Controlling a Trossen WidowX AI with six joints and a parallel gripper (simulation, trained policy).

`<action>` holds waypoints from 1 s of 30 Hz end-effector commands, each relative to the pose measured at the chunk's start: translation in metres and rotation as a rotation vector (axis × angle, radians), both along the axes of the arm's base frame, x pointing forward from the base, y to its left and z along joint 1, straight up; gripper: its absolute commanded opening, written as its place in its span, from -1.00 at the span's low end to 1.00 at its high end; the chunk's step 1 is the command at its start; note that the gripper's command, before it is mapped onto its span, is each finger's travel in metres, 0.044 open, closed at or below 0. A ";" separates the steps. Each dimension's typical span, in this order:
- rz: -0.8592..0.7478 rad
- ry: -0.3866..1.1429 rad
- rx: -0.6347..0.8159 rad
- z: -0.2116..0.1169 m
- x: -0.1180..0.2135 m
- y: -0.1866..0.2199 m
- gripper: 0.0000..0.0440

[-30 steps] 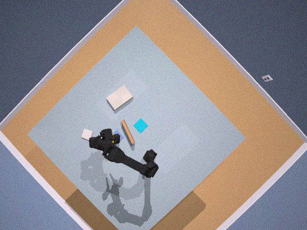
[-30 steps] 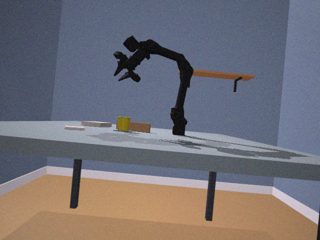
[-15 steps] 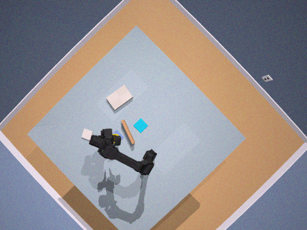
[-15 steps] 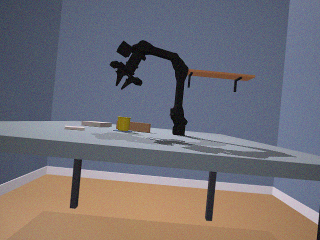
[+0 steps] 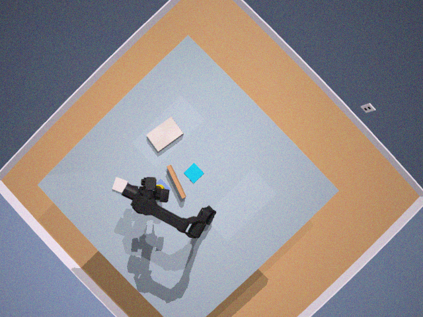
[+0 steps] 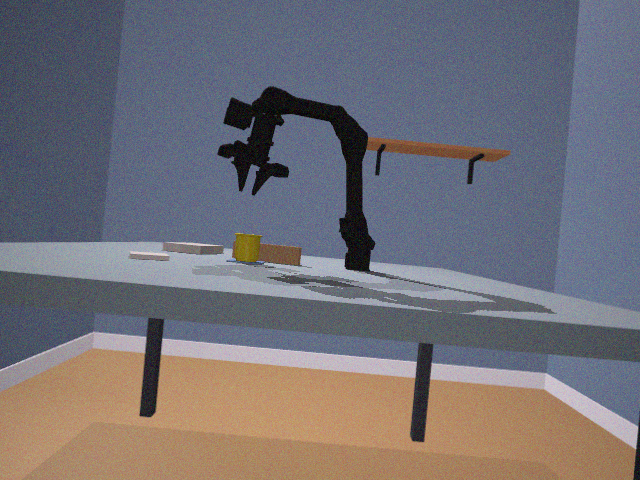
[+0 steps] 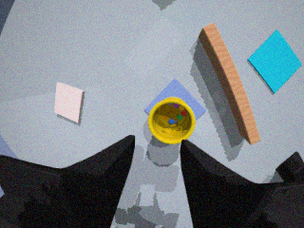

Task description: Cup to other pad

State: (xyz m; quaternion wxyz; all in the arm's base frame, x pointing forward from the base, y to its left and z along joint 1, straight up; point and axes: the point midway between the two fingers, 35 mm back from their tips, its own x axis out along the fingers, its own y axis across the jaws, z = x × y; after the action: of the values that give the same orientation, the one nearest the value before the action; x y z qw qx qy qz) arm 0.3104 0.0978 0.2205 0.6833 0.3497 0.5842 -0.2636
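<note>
Claw (image 6: 247,192) (image 7: 158,142) above greyish table (image 6: 206,294) (image 5: 238,153) (image 7: 104,62), apparently.

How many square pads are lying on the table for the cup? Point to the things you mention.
3: a blue pad (image 5: 162,182) (image 6: 230,260) (image 7: 175,88) under the yellow cup (image 5: 160,186) (image 6: 248,248) (image 7: 172,140); a cyan pad (image 5: 193,173) (image 7: 275,62) beyond the wooden bar (image 5: 176,181) (image 6: 280,254) (image 7: 231,85); a pale pink pad left of the cup.

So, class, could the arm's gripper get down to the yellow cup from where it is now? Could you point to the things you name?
Probably yes: the fingers (image 6: 247,193) hang apart above the cup (image 6: 248,248) (image 7: 174,118), with nothing visible between. The wooden block (image 6: 279,254) (image 7: 230,83) stands beside it, so some care seems wise.
</note>
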 end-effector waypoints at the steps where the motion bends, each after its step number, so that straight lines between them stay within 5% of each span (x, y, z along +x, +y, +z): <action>1: -0.010 0.054 -0.025 -0.009 -0.004 -0.001 -0.23; 30: -0.095 0.296 -0.171 -0.089 -0.024 -0.005 -0.10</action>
State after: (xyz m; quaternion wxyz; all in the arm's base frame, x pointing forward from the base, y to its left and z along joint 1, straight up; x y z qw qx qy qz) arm 0.2872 0.0939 0.1399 0.6075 0.2808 0.6356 -0.3848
